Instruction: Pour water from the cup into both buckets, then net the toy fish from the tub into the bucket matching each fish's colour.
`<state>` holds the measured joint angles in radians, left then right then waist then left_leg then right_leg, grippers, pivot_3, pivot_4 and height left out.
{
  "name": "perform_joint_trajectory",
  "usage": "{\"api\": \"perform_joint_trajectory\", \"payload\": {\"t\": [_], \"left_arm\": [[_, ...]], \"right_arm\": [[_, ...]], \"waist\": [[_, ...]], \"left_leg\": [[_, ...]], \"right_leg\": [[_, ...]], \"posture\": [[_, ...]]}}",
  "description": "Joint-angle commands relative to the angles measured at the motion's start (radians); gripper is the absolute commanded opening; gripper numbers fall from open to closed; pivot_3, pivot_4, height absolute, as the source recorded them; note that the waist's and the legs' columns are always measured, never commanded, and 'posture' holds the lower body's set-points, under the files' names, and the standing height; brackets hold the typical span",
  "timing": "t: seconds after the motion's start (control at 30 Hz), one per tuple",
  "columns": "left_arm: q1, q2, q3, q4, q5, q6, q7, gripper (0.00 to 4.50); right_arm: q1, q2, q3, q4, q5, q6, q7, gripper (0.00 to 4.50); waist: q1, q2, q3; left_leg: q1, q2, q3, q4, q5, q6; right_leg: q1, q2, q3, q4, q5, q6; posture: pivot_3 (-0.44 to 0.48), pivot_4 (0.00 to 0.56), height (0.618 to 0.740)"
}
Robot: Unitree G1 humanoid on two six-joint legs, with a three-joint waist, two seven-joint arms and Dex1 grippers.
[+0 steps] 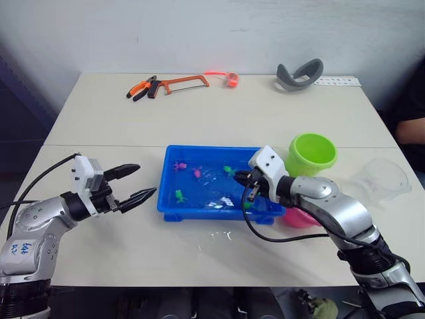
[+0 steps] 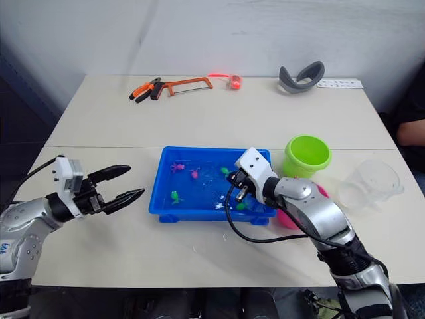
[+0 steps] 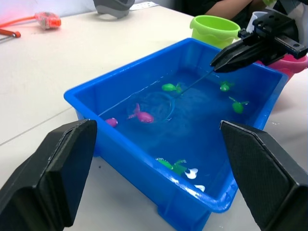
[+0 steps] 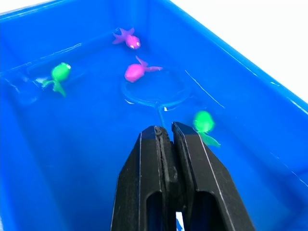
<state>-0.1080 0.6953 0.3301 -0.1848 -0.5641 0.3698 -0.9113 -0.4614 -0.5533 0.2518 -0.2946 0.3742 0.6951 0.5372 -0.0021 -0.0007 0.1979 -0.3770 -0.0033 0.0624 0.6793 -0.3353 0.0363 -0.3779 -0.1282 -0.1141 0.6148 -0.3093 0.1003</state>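
Your right gripper [image 4: 166, 132] is pinching the net [image 4: 156, 91] handle, hoop submerged in the tub [image 1: 174, 206] just beside a pink fish [image 4: 134, 71]. Keep the hoop low, sliding under it. Left gripper [image 1: 136, 183] is hovering open.

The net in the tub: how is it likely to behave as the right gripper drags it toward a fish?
The net sits under water in the tub, held by a thin handle in the right gripper, so it probably flexes and lags. The pink fish at its rim looks light, so it may drift away from the hoop.
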Motion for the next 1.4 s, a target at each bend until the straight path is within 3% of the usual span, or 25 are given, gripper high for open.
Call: {"api": "perform_joint_trajectory", "payload": {"t": [0.03,0.27,0.6,0.8,1.03,1.23,1.4], "left_arm": [[-0.015,0.016,-0.001,-0.008,-0.003,-0.007,-0.008,4.45],[-0.051,0.016,-0.001,0.015,-0.022,-0.014,-0.044,4.45],[-0.156,-0.029,-0.047,0.062,-0.079,-0.023,-0.141,4.45],[-0.29,-0.062,-0.139,0.128,-0.081,0.0,-0.203,4.45],[-0.445,-0.135,-0.268,0.227,-0.046,-0.02,-0.298,4.45],[-0.54,-0.238,-0.359,0.293,-0.023,-0.057,-0.366,4.45],[-0.563,-0.304,-0.406,0.325,-0.01,-0.074,-0.405,4.45]], "right_arm": [[0.028,0.031,-0.048,-0.04,0.011,-0.043,0.01,0.0],[0.105,0.079,-0.109,-0.069,0.032,-0.111,0.038,0.0],[0.274,-0.031,-0.316,-0.305,0.095,-0.133,0.093,0.0],[0.521,-0.089,-0.537,-0.48,0.139,-0.23,0.153,0.0],[0.784,-0.088,-0.847,-0.647,0.278,-0.206,0.15,0.0],[1.06,-0.017,-1.12,-0.748,0.338,-0.25,0.153,0.0],[1.232,0.059,-1.207,-0.753,0.266,-0.372,0.172,0.0]], "waist": [[0.0,0.0,0.0],[0.001,0.0,0.0],[0.004,0.0,0.0],[0.023,0.0,0.0],[0.029,0.0,0.0],[0.032,0.0,0.0],[0.025,0.0,0.0]], "left_leg": [[0.0,0.0,0.0,0.0,0.0,0.0],[0.0,0.0,0.0,0.0,0.0,0.0],[0.0,0.0,0.0,0.0,0.0,0.0],[0.0,0.0,0.001,-0.001,0.0,0.0],[0.002,0.0,0.003,0.0,0.0,0.0],[0.001,0.001,0.002,0.0,0.0,0.0],[0.003,0.002,0.004,0.0,0.0,0.0]], "right_leg": [[0.0,0.0,0.0,0.0,0.0,0.0],[0.0,0.0,0.0,0.0,0.0,0.0],[0.0,0.0,0.0,-0.001,0.0,0.0],[0.001,0.002,0.0,-0.002,0.0,0.001],[0.002,0.005,0.004,-0.001,0.001,0.002],[0.002,0.012,0.006,-0.002,0.001,0.003],[0.002,0.013,0.009,-0.002,0.001,0.003]], "posture": [[0.0,0.15,0.74],[0.0,0.15,0.74],[0.0,0.15,0.74],[0.0,0.15,0.74],[0.0,0.15,0.74],[0.0,0.15,0.74],[0.0,0.15,0.74]]}}
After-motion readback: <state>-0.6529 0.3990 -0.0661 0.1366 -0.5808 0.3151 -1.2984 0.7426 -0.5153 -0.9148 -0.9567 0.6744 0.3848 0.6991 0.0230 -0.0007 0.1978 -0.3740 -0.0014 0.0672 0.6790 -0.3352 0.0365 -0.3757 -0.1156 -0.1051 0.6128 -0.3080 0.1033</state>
